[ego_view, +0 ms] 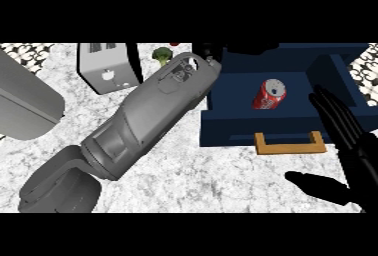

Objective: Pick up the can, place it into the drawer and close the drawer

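Note:
A red can (271,94) stands upright inside the open dark blue drawer (229,132), with no hand touching it. The drawer has a wooden handle (290,145) on its front. My right hand (341,127) stands open at the drawer's right front corner, fingers straight and pointing away from me, thumb spread low toward the view's bottom. My left forearm (148,115) crosses the counter diagonally. Its hand (209,51) shows only as a dark shape at the drawer's far left corner, mostly hidden behind the wrist.
A white toaster (107,67) stands at the back left, with a piece of broccoli (162,54) beside it. A large grey rounded object (22,105) fills the left edge. The counter (207,185) is speckled white stone.

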`<act>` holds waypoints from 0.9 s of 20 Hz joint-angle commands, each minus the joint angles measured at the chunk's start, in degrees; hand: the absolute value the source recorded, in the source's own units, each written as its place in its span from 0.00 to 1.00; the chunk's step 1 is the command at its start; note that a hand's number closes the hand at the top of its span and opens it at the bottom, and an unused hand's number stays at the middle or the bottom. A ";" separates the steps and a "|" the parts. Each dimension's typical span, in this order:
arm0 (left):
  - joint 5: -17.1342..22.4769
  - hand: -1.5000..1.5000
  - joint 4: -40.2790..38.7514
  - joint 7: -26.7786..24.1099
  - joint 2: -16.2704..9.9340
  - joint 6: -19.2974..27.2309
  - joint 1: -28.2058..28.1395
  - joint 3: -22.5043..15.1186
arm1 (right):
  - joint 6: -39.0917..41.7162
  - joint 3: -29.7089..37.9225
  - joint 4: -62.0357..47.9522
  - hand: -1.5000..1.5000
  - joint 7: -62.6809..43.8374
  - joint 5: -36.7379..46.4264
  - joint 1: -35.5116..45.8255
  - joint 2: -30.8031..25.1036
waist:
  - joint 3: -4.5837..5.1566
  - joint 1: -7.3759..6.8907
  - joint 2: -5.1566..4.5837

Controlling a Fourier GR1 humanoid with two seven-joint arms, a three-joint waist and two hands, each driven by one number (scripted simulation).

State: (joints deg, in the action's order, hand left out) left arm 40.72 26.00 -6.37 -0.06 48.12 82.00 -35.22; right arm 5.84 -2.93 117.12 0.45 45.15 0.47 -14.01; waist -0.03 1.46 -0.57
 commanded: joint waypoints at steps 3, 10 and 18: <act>-1.14 0.00 2.39 4.33 -2.87 -1.84 2.23 1.26 | -3.98 -2.68 -11.63 0.00 -0.22 11.44 4.37 -0.69 | 0.01 -2.10 0.51; -4.88 0.00 10.90 10.23 -6.46 1.50 -1.90 -1.07 | -17.18 -0.30 -30.42 0.00 4.74 14.19 9.84 3.96 | -0.05 -3.41 0.82; -6.53 0.00 21.91 16.23 -16.14 -1.24 -6.10 -0.72 | -24.65 1.48 -45.61 0.00 5.18 18.62 17.43 6.13 | -0.02 -4.10 0.75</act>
State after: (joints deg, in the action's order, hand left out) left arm 34.53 43.47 6.58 -12.11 48.03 75.85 -36.65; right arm -15.75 -1.96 80.94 5.45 62.58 15.03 -9.85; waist 0.93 -2.09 1.03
